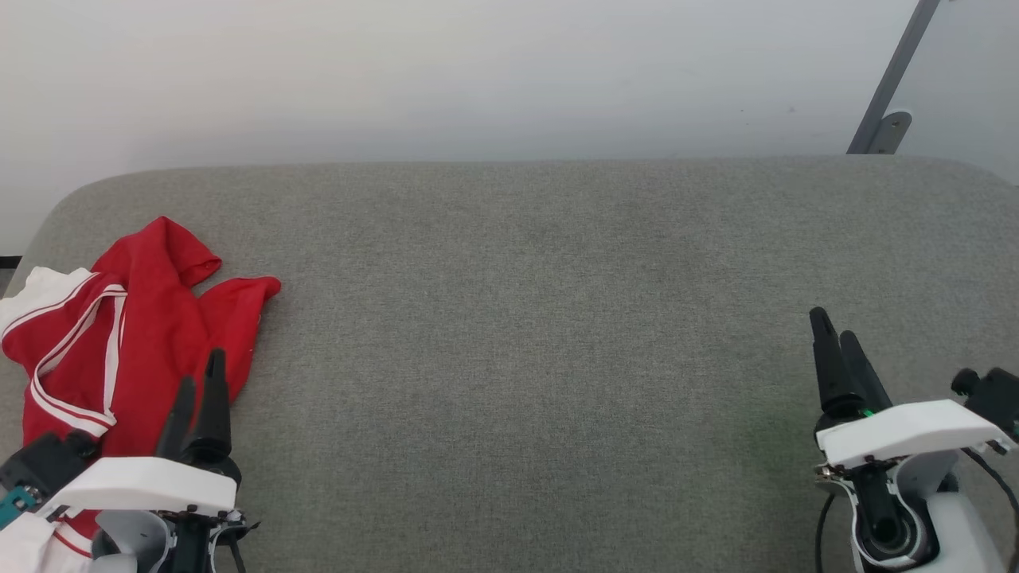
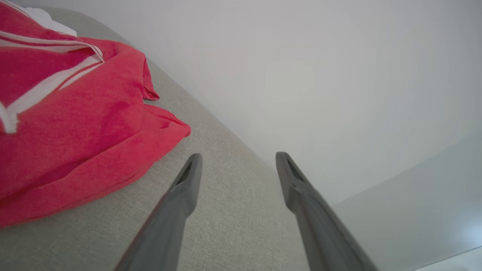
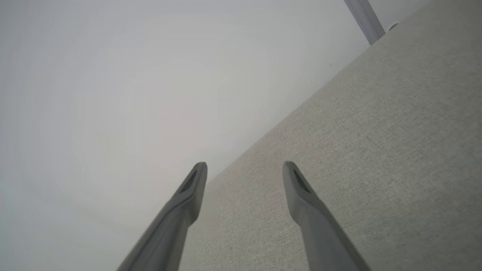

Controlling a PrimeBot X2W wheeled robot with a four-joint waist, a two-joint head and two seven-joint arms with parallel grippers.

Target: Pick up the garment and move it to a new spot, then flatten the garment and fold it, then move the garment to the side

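Fingers (image 1: 213,402) of the left gripper (image 1: 201,370) point away from the robot in the head view. The red garment (image 1: 143,334) lies crumpled just to their left and beyond them, and from that angle their tips overlap its right edge. White sleeve ends and striped trim show among the folds. Across the grey padded surface (image 1: 517,318), the right gripper (image 1: 833,325) hovers well apart from the garment, with bare fabric ahead of its fingers. A pale wall (image 1: 478,79) stands behind, and a slanted metal post (image 1: 892,87) rises beyond the right fingers.

From the left wrist, that gripper (image 2: 238,156) has both fingers spread wide and released, with nothing between them. The garment (image 2: 75,131) bulges beside the finger on that view's left. It is near that finger yet apart from it, with a strip of grey surface showing between cloth and finger.

From the right wrist, that gripper (image 3: 244,165) is likewise spread and empty. Grey surface lies under and to the right of its fingers, the wall is to their left, and the post (image 3: 363,19) stands far beyond the right-hand finger.
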